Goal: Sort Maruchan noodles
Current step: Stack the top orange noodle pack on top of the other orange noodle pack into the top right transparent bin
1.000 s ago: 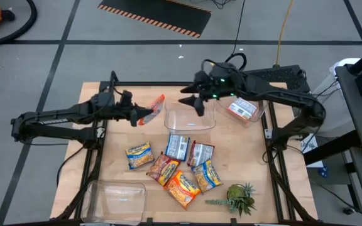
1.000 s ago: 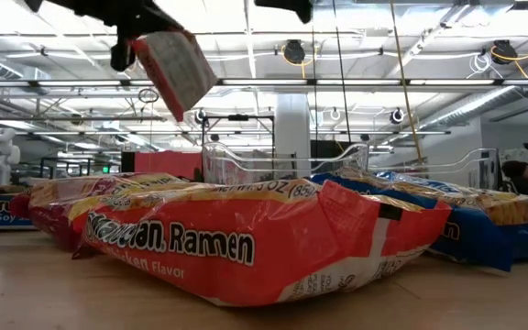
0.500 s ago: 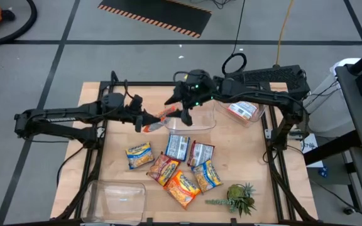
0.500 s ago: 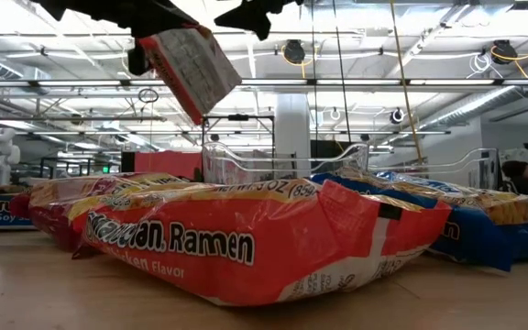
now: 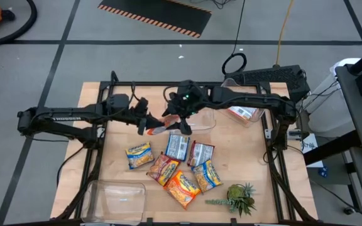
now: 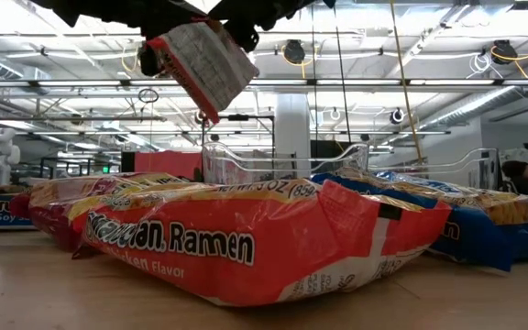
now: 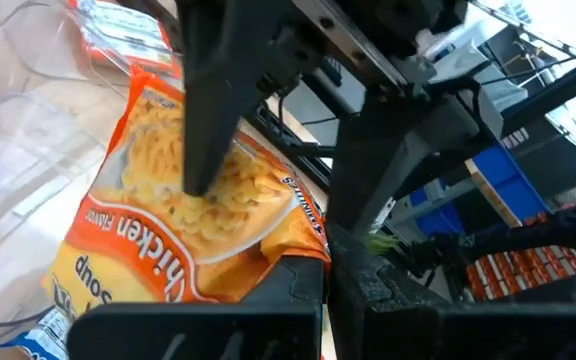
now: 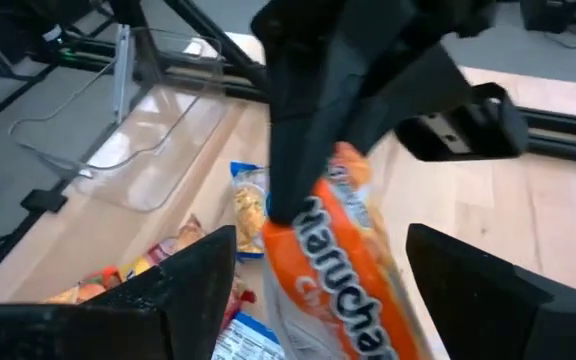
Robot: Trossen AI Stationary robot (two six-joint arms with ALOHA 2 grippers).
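above the table (image 5: 256, 157) an orange packet (image 5: 159, 130) is clamped in the left gripper (image 5: 148, 126) jaws — the right gripper (image 5: 176, 120) jaws are spread wide around it.

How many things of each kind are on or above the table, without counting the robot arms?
Maruchan ramen packets: 8
Clear plastic bins: 3
Green plant: 1
Total: 12

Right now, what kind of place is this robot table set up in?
Probably a robotics lab or workshop, not a home. The wooden table stands on a grey floor with black tape lines and a hazard-striped mat. The low view shows an open ceiling with strip lights and hanging cables.
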